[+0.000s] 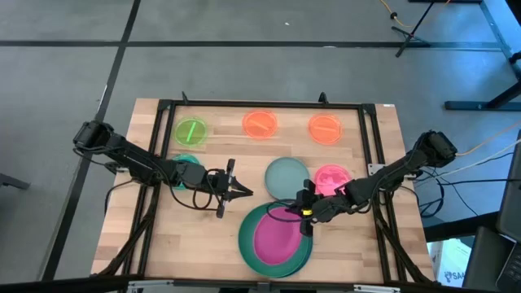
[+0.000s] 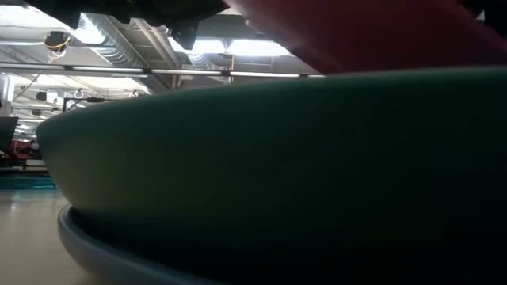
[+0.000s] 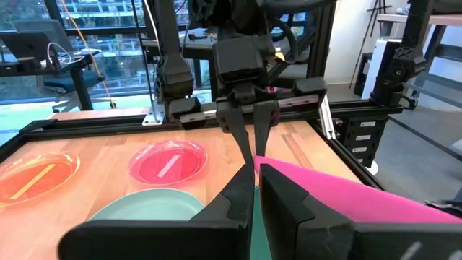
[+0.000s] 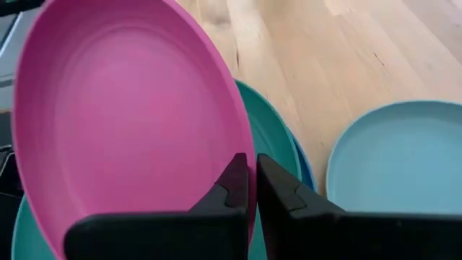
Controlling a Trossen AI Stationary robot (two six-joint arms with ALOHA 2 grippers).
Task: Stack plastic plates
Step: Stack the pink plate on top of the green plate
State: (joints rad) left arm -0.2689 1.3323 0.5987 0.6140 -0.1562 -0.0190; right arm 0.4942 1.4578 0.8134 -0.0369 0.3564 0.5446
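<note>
The right gripper has its two dark fingers pinched nearly together on the rim of a round magenta plastic plate, which hangs tilted over a large round green plastic plate. A blue rim peeks out from under the green one. Just beside them lies a pale teal round plate, and a small pink disc sits near it.

The left gripper waits beside the stack, fingers shut.

The step in hand looks like setting the magenta plate into the green one; the next move calls for levelling it, lowering it and letting go.

No writing or brand is legible.
</note>
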